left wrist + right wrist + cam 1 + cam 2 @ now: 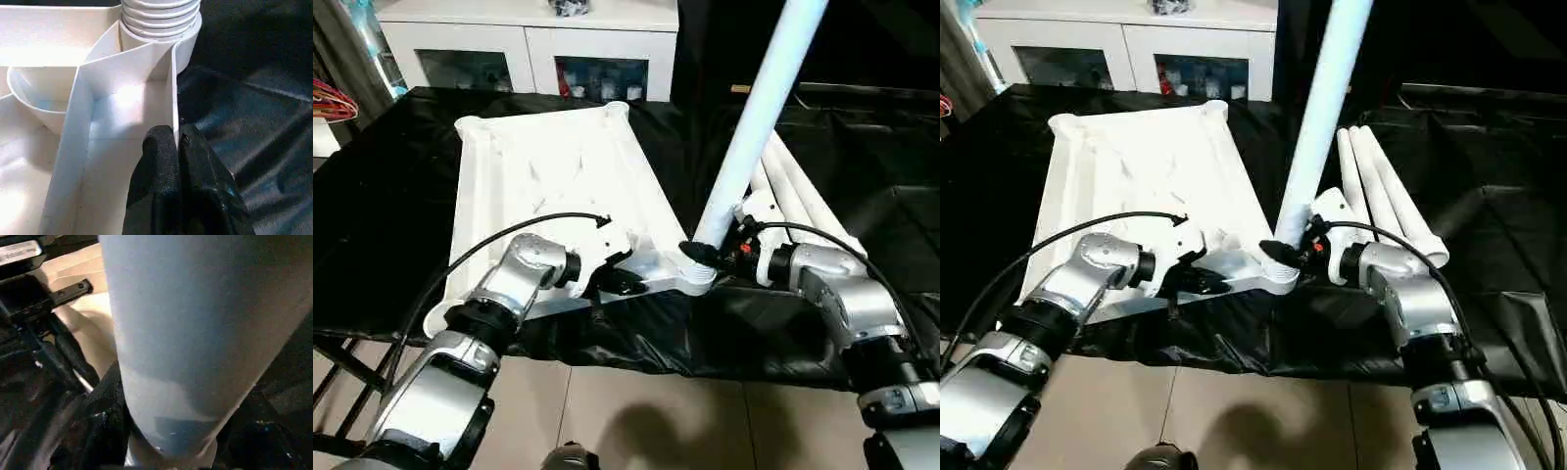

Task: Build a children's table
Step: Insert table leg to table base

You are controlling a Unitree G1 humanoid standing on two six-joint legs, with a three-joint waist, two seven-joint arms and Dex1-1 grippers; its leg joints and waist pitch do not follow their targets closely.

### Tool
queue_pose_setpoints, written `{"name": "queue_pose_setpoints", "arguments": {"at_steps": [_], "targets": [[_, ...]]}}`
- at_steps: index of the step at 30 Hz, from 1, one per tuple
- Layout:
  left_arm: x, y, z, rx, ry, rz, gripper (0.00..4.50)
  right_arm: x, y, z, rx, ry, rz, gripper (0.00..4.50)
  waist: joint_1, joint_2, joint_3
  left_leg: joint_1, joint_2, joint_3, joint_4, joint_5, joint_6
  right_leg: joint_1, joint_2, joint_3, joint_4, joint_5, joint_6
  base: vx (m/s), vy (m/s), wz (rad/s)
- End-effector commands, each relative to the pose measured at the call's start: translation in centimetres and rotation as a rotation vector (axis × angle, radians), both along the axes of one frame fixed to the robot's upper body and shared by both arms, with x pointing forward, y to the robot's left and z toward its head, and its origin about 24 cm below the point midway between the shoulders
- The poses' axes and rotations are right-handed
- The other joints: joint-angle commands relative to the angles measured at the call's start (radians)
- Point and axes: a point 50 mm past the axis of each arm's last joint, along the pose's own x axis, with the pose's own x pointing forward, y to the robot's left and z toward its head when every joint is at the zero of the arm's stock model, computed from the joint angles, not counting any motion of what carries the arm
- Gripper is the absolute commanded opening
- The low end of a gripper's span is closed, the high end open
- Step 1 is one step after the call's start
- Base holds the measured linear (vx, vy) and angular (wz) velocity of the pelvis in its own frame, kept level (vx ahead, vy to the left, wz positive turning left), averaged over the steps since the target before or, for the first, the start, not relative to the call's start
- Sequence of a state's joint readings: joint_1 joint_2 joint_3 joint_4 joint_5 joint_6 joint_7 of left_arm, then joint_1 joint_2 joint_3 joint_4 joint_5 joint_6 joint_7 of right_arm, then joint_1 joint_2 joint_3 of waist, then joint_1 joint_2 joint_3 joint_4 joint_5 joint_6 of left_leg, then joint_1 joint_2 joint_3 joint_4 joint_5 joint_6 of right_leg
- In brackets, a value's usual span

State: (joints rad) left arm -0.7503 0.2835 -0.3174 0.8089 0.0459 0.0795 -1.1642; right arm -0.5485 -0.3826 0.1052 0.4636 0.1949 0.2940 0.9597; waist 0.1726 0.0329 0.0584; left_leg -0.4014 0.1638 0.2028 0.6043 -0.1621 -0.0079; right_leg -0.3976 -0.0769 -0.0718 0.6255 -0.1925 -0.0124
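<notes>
One leg (759,108) upright in tabletop (548,166) near-edge corner socket (697,277).

Black plastic sheet (862,196) covers counter, draping over near edge. White cabinet with glass doors (524,44) beyond far edge. Tiled floor (636,411) below near edge.

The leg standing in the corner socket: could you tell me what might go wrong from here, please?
The leg leans rather than standing plumb in its socket, so it may bind or cross-thread as the right gripper works it. The left gripper pinches only a thin rim of the tabletop, so the top could slip or twist.
</notes>
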Motion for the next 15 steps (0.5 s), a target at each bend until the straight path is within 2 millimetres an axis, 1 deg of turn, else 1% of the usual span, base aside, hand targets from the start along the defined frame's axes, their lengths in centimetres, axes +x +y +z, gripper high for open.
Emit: {"name": "queue_pose_setpoints", "arguments": {"at_steps": [1, 2, 3, 4, 5, 6, 7, 8, 9, 10, 12, 13, 15], "targets": [[-0.1, -0.6, 1.1, -0.022, -0.031, -0.086, 0.00, -2.0, 0.4, -4.2, -0.054, 0.196, 0.072, 1.89, -0.002, -0.001, -0.060, 0.035, 0.085, -0.050, -0.088, -0.342, -0.017, 0.029, -0.106, 0.057, -0.090, -0.269, -0.208, 0.000, 0.000, 0.00], [-0.1, -0.6, 1.2, -0.024, -0.028, -0.094, 0.00, -2.0, 0.4, -4.2, -0.052, 0.197, 0.081, 1.89, -0.002, -0.001, -0.056, 0.035, 0.085, -0.050, -0.089, -0.348, -0.016, 0.027, -0.106, 0.058, -0.092, -0.278, -0.206, 0.000, 0.000, 0.00], [-0.3, -0.5, 1.3, -0.017, -0.022, -0.130, 0.00, -2.3, 0.5, -4.3, -0.060, 0.193, 0.126, 1.89, -0.003, 0.001, -0.049, 0.036, 0.086, -0.052, -0.092, -0.367, -0.020, 0.023, -0.107, 0.059, -0.094, -0.296, -0.202, 0.000, 0.000, 0.00], [-0.3, -0.5, 1.3, -0.017, -0.022, -0.130, 0.00, -2.3, 0.5, -4.3, -0.060, 0.193, 0.126, 1.89, -0.003, 0.000, -0.051, 0.036, 0.086, -0.053, -0.093, -0.375, -0.021, 0.024, -0.107, 0.059, -0.096, -0.303, -0.200, 0.000, 0.000, 0.00], [-0.5, -0.4, 1.3, 0.004, -0.010, -0.168, 0.00, -2.7, 0.7, -4.3, -0.065, 0.187, 0.185, 1.89, -0.004, 0.000, -0.050, 0.038, 0.087, -0.053, -0.094, -0.379, -0.022, 0.024, -0.107, 0.059, -0.096, -0.305, -0.198, 0.000, 0.000, 0.00], [-0.5, -0.4, 1.3, 0.004, -0.010, -0.168, 0.00, -2.7, 0.7, -4.3, -0.065, 0.187, 0.185, 1.89, -0.004, 0.000, -0.048, 0.039, 0.087, -0.053, -0.095, -0.389, -0.022, 0.023, -0.107, 0.060, -0.097, -0.310, -0.197, 0.000, 0.000, 0.00], [-0.6, -0.2, 1.3, 0.019, -0.008, -0.192, 0.00, -2.9, 0.7, -4.5, -0.066, 0.198, 0.215, 1.89, -0.004, 0.003, -0.044, 0.039, 0.088, -0.053, -0.097, -0.393, -0.021, 0.020, -0.107, 0.061, -0.098, -0.307, -0.199, 0.000, 0.000, 0.00], [-0.6, -0.1, 1.3, 0.022, -0.008, -0.196, 0.00, -2.9, 0.7, -4.5, -0.066, 0.200, 0.220, 1.89, -0.004, 0.002, -0.043, 0.039, 0.088, -0.053, -0.098, -0.394, -0.021, 0.021, -0.106, 0.061, -0.098, -0.306, -0.199, 0.000, 0.000, 0.00], [-0.7, 0.2, 1.3, 0.045, 0.003, -0.221, 0.00, -3.3, 0.7, -4.6, -0.068, 0.205, 0.271, 1.89, -0.005, 0.003, -0.044, 0.040, 0.089, -0.053, -0.101, -0.394, -0.019, 0.023, -0.105, 0.060, -0.097, -0.289, -0.203, 0.000, 0.000, 0.00], [-0.7, 0.3, 1.3, 0.050, 0.005, -0.226, 0.00, -3.4, 0.7, -4.7, -0.069, 0.207, 0.282, 1.89, -0.004, 0.004, -0.041, 0.040, 0.090, -0.054, -0.102, -0.396, -0.019, 0.021, -0.106, 0.060, -0.097, -0.285, -0.204, 0.000, 0.000, 0.00], [-0.6, 0.4, 1.4, 0.061, 0.002, -0.229, 0.00, -3.4, 0.7, -4.8, -0.077, 0.210, 0.298, 1.89, -0.006, 0.003, -0.042, 0.042, 0.091, -0.053, -0.105, -0.396, -0.018, 0.023, -0.105, 0.060, -0.096, -0.263, -0.214, 0.000, 0.000, 0.00], [-0.4, 0.7, 1.6, 0.075, -0.004, -0.221, 0.00, -3.5, 0.7, -4.9, -0.083, 0.219, 0.316, 1.89, -0.005, 0.006, -0.040, 0.042, 0.090, -0.053, -0.105, -0.394, -0.018, 0.022, -0.105, 0.060, -0.097, -0.255, -0.217, 0.000, 0.000, 0.00], [0.0, 0.9, 1.8, 0.077, -0.012, -0.197, 0.00, -3.4, 0.8, -4.9, -0.083, 0.218, 0.313, 1.89, -0.006, 0.006, -0.038, 0.041, 0.090, -0.053, -0.106, -0.397, -0.017, 0.023, -0.105, 0.060, -0.097, -0.250, -0.223, 0.000, 0.000, 0.00]]}}
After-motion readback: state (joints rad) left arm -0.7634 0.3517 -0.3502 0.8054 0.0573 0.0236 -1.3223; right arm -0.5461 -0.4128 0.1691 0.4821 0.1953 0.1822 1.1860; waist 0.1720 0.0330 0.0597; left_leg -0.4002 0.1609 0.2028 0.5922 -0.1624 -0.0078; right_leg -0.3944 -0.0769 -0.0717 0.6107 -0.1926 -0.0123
